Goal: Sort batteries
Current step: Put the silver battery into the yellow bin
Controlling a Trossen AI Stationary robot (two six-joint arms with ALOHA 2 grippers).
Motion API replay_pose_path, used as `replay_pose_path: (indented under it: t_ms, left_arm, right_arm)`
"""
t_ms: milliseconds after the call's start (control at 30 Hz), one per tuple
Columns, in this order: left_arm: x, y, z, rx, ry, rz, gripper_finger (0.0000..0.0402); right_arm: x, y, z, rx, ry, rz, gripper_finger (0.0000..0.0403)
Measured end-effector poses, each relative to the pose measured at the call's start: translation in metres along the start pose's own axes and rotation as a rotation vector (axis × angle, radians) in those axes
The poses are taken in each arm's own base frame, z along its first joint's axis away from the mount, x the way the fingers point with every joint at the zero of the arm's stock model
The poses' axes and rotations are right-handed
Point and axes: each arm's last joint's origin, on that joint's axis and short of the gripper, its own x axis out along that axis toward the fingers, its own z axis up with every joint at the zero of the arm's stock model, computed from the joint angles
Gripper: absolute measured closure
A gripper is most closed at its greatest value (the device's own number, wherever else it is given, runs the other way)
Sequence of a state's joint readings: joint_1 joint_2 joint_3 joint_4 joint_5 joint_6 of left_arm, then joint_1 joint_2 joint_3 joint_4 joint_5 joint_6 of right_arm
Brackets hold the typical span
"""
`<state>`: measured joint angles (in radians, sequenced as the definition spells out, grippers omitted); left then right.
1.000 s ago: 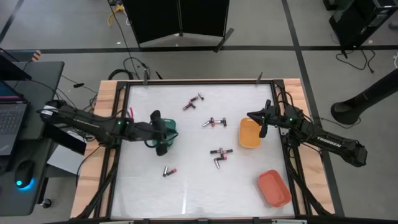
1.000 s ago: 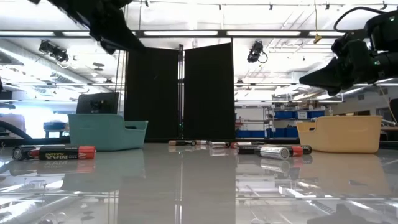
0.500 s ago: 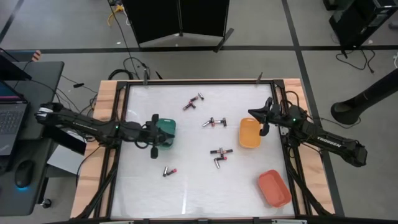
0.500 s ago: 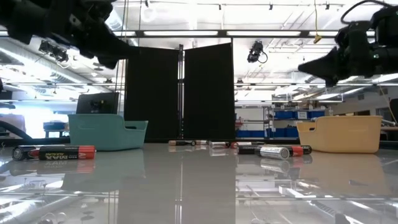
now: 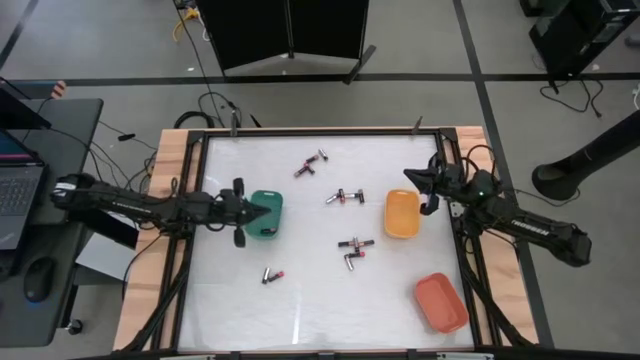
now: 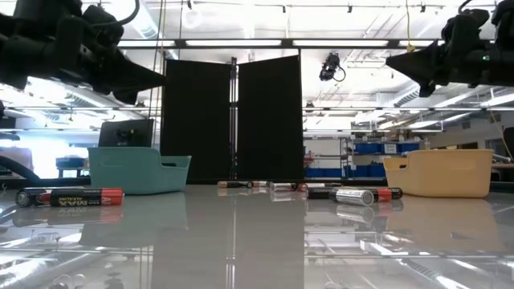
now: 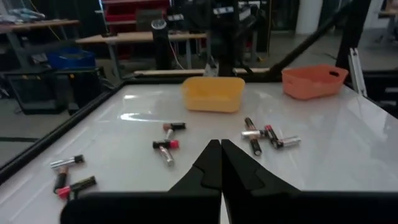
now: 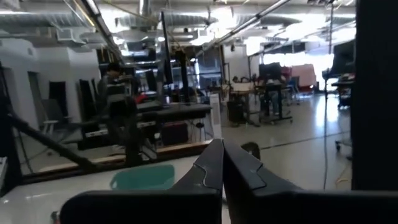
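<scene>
Both claws pressed together and empty, raised over a white table (image 5: 310,300) strewn with batteries.

Left gripper (image 5: 250,212) hangs at the teal oval tray (image 5: 266,216) on the table's left side, fingers (image 7: 214,163) touching tip to tip; right gripper (image 5: 411,177) sits above the far corner of the yellow oval tray (image 5: 401,214), its fingers (image 8: 217,163) likewise closed on nothing. Small cylindrical batteries with red ends lie loose between the trays: a group (image 5: 310,165) near the far edge, a group to the left of the yellow tray, a cluster (image 5: 354,250) mid-table, and one pair (image 5: 272,274) nearer the front. An orange oval tray (image 5: 441,301) rests at the front right, well apart from them.
</scene>
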<state>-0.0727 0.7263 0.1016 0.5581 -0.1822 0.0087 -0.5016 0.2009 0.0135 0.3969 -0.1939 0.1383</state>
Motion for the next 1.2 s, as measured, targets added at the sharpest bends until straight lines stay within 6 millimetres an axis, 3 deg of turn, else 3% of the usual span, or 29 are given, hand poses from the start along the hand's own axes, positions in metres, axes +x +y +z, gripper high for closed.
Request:
replay_pose_path:
  t_ms: [200,467,833,1200]
  left_arm:
    - [-0.001,0.002,0.003,0.001,-0.055,-0.005,0.0398]
    - [-0.001,0.002,0.005,0.004,-0.075,-0.003,0.0396]
    - [-0.002,0.004,0.007,0.043,-0.098,0.048,0.0395]
    - [-0.002,0.004,0.013,0.065,-0.158,0.054,0.0395]
  right_arm:
    - [0.014,0.005,0.011,0.043,0.094,-0.035,0.0395]
    - [0.058,0.026,0.043,0.062,0.37,-0.111,0.0395]
    - [0.131,0.084,0.047,0.081,0.705,-0.099,0.0389]
    - [0.168,0.139,0.046,0.083,0.973,-0.108,0.0383]
